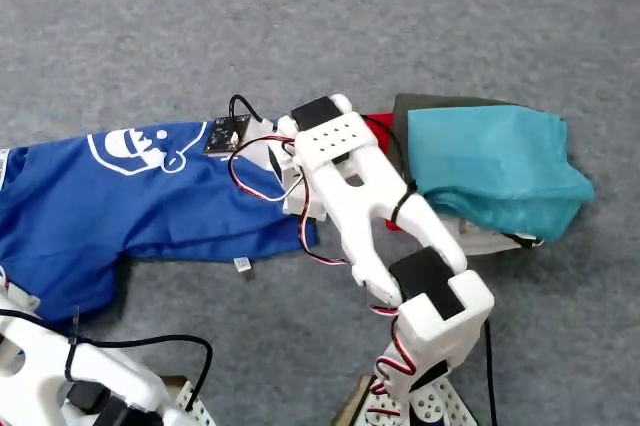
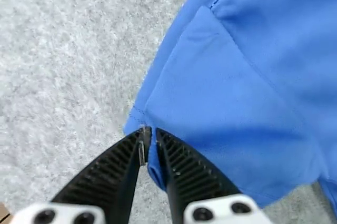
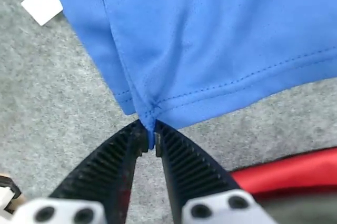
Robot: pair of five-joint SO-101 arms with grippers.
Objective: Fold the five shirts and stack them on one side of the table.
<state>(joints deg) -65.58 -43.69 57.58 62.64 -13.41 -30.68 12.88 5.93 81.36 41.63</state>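
- The blue shirt (image 1: 150, 206) is seen folded in half lengthwise on the grey table (image 1: 300, 36), toward 9 o'clock in the high view. Its hem end reaches the middle.
- A stack of folded shirts sits at 3 o'clock. It is topped by a teal shirt (image 1: 490, 171), with a red shirt (image 1: 378, 126) showing at its 9 o'clock edge.
- The right claw (image 3: 149, 126) is closed on the hem corner of the blue shirt, with only a small nip of cloth held.
- The left claw (image 2: 150, 132) is closed on a folded edge of the same shirt (a sleeve or a side corner, it cannot be told which).
- The step in hand is judged to be the end of a fold of the blue shirt, with both corners laid down and about to be let go.
- Both corners are best let go where they lie so that the fold line runs straight.
- Tension between the two claws should be kept gentle, since so shallow a pinch could slip.
- The white tag (image 1: 242, 266) near the hem should be tucked under, not left out.
- Release is best made only once the edges are matched.
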